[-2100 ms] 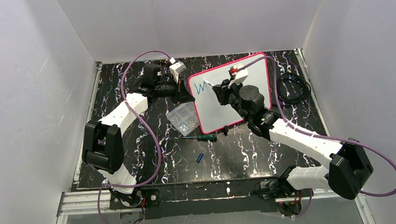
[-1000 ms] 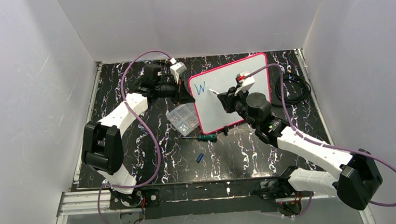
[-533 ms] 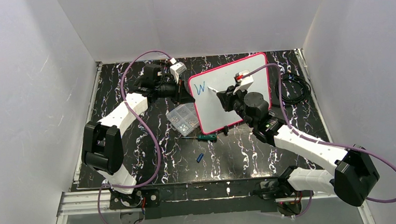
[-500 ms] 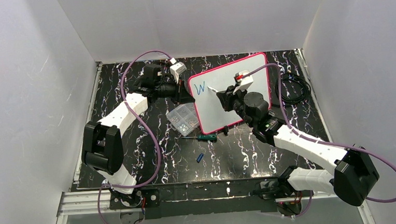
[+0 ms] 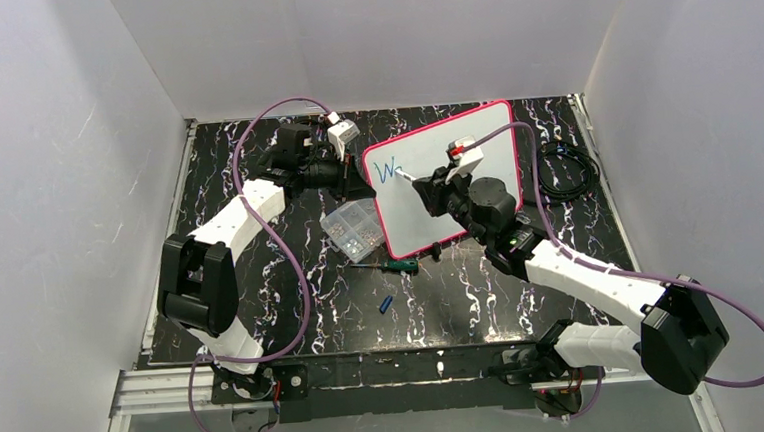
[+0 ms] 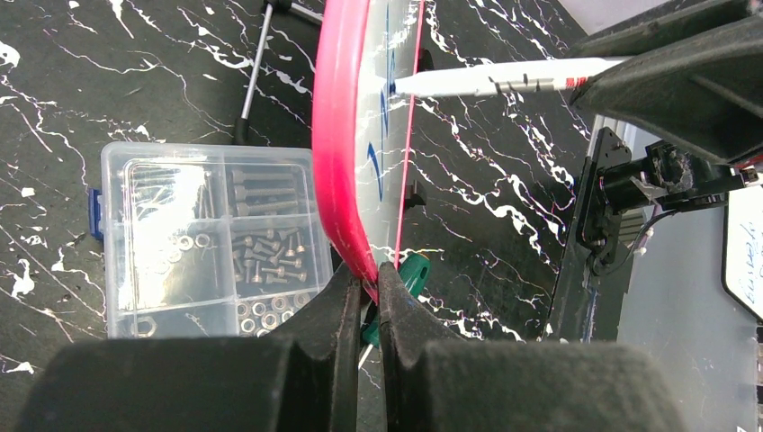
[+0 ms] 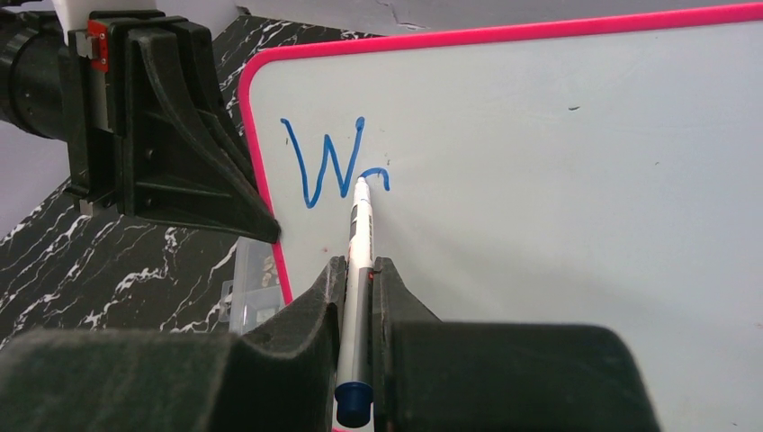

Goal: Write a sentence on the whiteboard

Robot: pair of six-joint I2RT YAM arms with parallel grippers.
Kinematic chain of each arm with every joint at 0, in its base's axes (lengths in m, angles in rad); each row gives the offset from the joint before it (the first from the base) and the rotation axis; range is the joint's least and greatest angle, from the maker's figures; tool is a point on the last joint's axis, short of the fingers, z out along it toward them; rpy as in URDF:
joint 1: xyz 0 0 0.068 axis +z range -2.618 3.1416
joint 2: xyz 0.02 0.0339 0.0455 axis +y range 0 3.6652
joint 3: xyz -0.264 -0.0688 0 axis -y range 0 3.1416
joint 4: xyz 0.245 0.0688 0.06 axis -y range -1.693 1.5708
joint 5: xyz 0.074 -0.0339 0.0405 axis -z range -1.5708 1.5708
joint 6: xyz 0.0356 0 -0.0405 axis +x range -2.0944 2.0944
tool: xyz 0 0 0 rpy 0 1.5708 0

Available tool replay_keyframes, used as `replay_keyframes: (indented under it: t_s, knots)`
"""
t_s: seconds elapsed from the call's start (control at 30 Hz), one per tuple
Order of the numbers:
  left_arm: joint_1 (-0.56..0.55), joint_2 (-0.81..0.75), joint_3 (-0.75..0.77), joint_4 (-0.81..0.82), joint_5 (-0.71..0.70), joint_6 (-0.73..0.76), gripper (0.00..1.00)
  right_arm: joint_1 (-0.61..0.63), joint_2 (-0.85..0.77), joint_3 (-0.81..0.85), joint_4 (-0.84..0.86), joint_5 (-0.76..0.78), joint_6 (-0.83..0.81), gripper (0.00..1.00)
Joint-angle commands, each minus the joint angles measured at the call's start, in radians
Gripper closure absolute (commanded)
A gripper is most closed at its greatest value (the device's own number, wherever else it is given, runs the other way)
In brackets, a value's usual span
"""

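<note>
The whiteboard with its pink-red rim lies at the middle back, and also shows in the right wrist view. My left gripper is shut on its left rim. My right gripper is shut on a white marker with a blue end. The marker tip touches the board just right of the blue "W", where a short curved blue stroke stands. From above, the right gripper is over the board's upper left, next to the sentence's start.
A clear compartment box of screws and nuts lies left of the board. A green-handled screwdriver and a small blue cap lie in front of it. A black cable coil lies at the right.
The right gripper has brought the marker back to the board right of the "W" and drawn a short curved stroke there. The left gripper has held still on the rim.
</note>
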Motion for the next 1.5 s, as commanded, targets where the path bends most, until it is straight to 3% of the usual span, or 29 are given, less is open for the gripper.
replay_keyframes:
  t_s: [0.0,0.5,1.03,1.47]
  knots:
    - [-0.011,-0.048,0.02,-0.036,0.039,0.043,1.0,-0.004,-0.01,-0.022,-0.016,-0.025,0.007,0.99]
    - [-0.012,-0.048,0.019,-0.036,0.04,0.043,1.0,-0.005,-0.035,-0.018,-0.032,0.086,-0.005,0.99]
    - [-0.011,-0.047,0.02,-0.038,0.042,0.044,1.0,-0.004,-0.005,0.037,0.034,0.091,-0.031,0.99]
    - [-0.012,-0.047,0.022,-0.038,0.043,0.043,1.0,-0.004,-0.024,-0.05,-0.011,0.041,0.02,0.99]
